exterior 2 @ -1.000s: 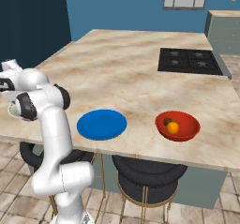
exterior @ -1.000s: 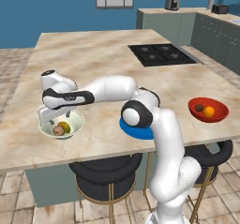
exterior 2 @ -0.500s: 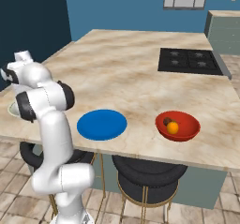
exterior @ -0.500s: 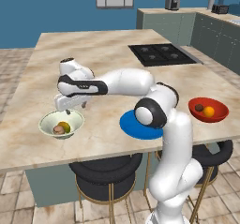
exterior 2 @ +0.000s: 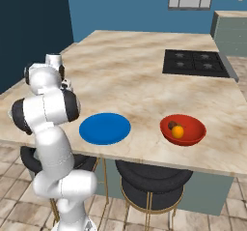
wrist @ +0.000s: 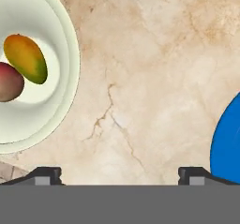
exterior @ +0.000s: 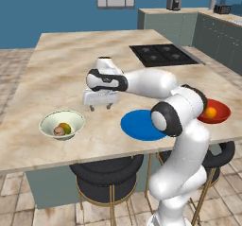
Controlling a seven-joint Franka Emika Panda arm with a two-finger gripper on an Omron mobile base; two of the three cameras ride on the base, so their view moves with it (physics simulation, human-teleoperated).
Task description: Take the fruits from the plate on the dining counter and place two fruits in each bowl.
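On the beige dining counter (exterior: 71,59) my gripper (exterior: 100,108) hangs open and empty, between the pale bowl (exterior: 47,122) and the blue plate (exterior: 137,128). In the hand view the pale bowl (wrist: 65,54) holds a green-yellow fruit (wrist: 26,58) and a pinkish-red apple (wrist: 8,81). The gripper (wrist: 119,177) looks down on bare marble there, with the plate's edge (wrist: 227,138) at the right. The plate (exterior 2: 105,128) has nothing on it. The red bowl (exterior 2: 193,134) holds an orange (exterior 2: 178,132) and a brown fruit (exterior 2: 171,124).
A black cooktop (exterior: 160,54) is set into the counter's far right. Dark stools (exterior: 106,175) stand under the near edge. Grey-green cabinets (exterior: 189,21) with appliances line the back wall. My own arm crosses above part of the plate in the left base view.
The gripper has risen from just over the pale bowl and swung right toward the plate, open and empty. The fruits in both bowls lie as before.
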